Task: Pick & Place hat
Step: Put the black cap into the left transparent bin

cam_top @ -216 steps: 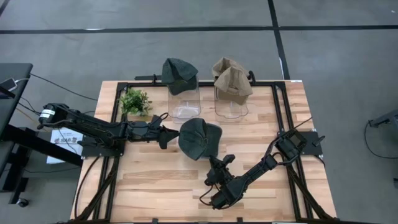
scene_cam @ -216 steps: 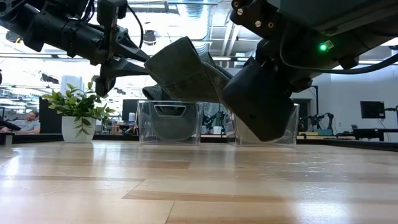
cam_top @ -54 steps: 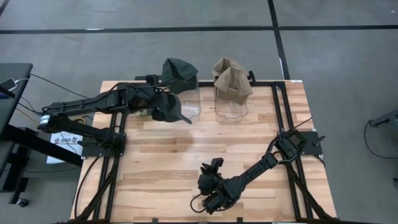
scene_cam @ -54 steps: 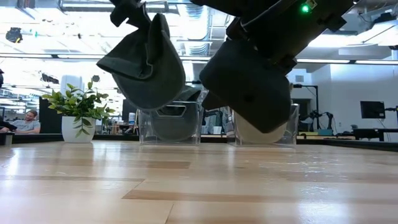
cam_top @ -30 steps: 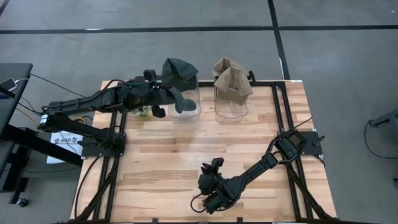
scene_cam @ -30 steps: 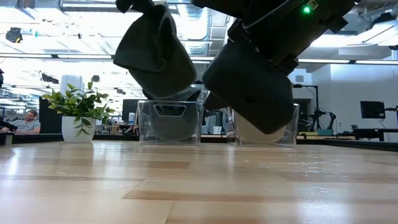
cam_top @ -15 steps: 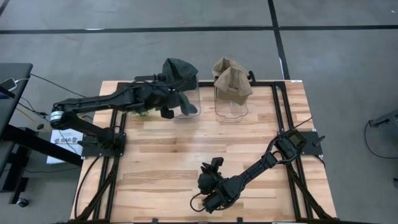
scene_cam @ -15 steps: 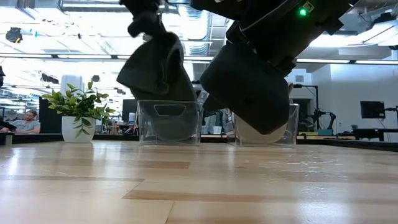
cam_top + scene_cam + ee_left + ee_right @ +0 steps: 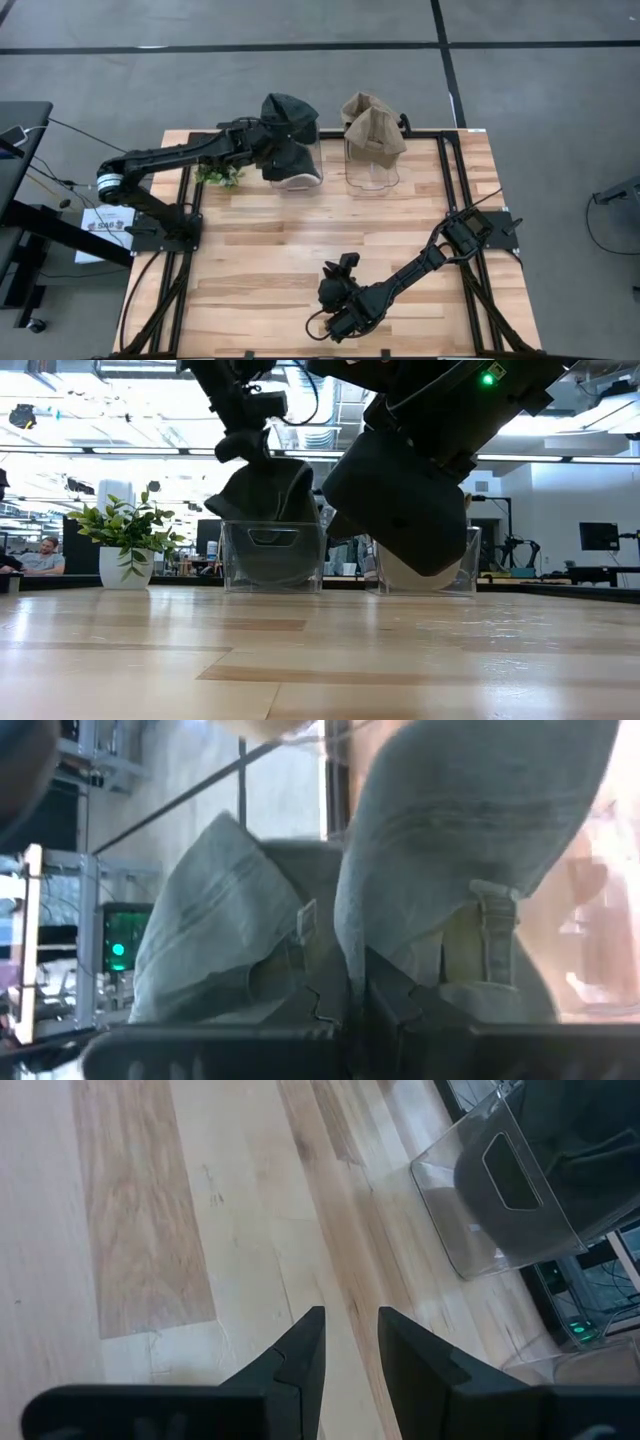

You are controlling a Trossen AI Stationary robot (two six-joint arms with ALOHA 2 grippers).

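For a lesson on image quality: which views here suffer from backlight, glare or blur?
Low view: bright ceiling lights backlight the left gripper and its dark hat into silhouettes. Left wrist view: the hat is soft, overexposed at one edge. Right wrist view: the clear bin shows reflections.

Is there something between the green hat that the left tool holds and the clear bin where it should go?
Nothing visible. The left tool, shut on the green hat, holds it right over the clear bin, where other green hats already sit.

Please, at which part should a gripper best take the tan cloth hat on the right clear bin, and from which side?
Probably the raised folded peak of the tan cloth hat, pinched from straight above: it stands proud of the right clear plastic bin, whose walls bar the sides.
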